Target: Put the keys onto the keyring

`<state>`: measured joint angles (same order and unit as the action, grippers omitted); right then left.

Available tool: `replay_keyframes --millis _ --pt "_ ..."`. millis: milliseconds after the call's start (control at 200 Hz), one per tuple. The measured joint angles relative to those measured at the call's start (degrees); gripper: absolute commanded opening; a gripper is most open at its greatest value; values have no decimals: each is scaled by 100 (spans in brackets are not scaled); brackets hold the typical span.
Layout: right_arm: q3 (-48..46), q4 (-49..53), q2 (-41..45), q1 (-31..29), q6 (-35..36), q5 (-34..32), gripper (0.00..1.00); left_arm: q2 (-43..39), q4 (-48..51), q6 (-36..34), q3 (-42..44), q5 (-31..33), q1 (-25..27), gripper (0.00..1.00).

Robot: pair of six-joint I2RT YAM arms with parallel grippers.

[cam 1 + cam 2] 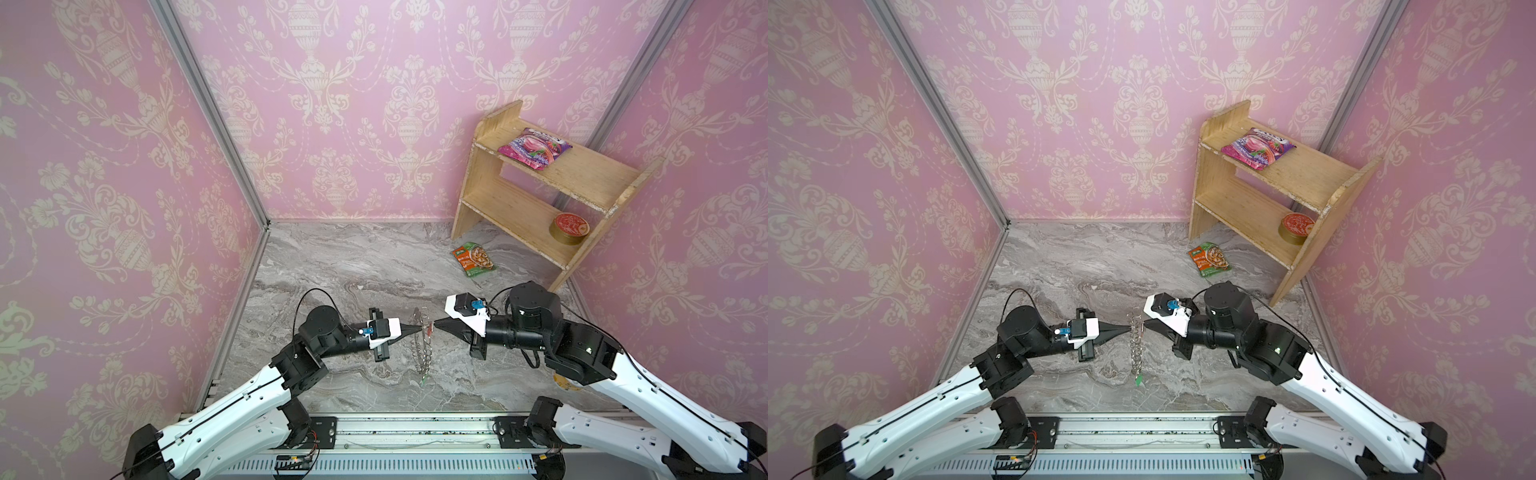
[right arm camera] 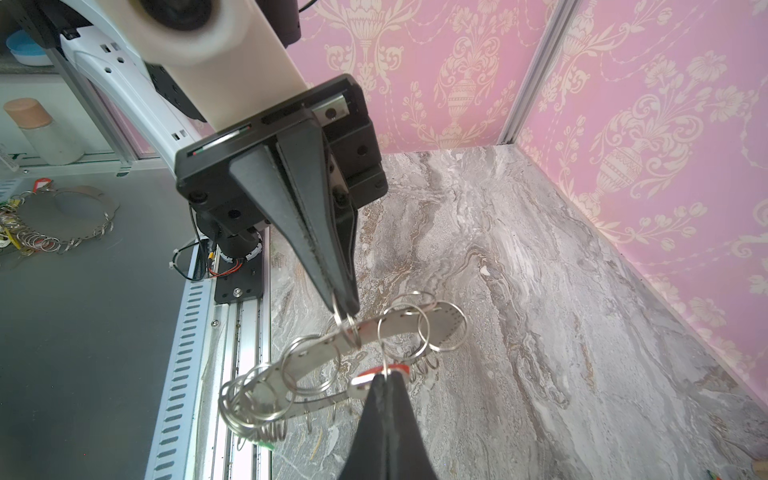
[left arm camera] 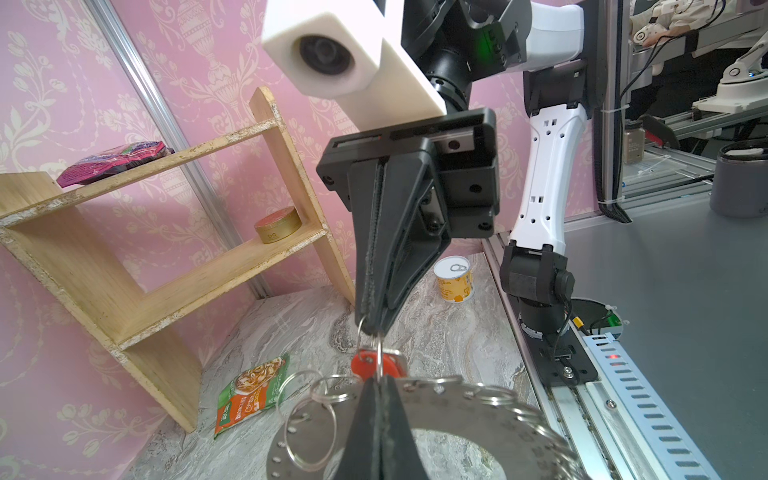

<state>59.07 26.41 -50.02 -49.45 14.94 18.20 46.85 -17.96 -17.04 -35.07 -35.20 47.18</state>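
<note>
The keyring (image 1: 422, 353) hangs edge-on above the marble floor between my two grippers in both top views (image 1: 1136, 349). My left gripper (image 1: 409, 328) is shut on one of the wire loops at the keyring's (image 3: 457, 399) rim. My right gripper (image 1: 435, 325) is shut on the small wire ring of the key with the red tag (image 2: 376, 371), right beside the keyring's rim (image 2: 390, 326). The red tag (image 3: 365, 365) hangs at the tip of my right gripper. A green tag (image 1: 424, 380) dangles at the keyring's low end. The two gripper tips nearly meet.
A wooden shelf (image 1: 552, 183) stands at the back right, with a purple packet (image 1: 534, 147) on top and a red tin (image 1: 569, 230) below. An orange-green food packet (image 1: 473, 259) lies on the floor before it. A yellow can (image 3: 455, 278) stands under the right arm. Pink walls close three sides.
</note>
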Motion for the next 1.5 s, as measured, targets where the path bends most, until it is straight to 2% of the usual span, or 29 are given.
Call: replay_keyframes --millis 345,570,866,1496 --pt "0 33 22 -33 7 -31 0 -50 39 -9 0 136 0 0" --pt "0 208 26 -472 188 -476 0 -2 44 -26 0 146 0 0" --pt "0 249 26 -487 262 -774 0 -4 44 -46 0 149 0 0" --pt "2 120 7 -487 291 -774 0 0 46 -44 0 142 4 0"
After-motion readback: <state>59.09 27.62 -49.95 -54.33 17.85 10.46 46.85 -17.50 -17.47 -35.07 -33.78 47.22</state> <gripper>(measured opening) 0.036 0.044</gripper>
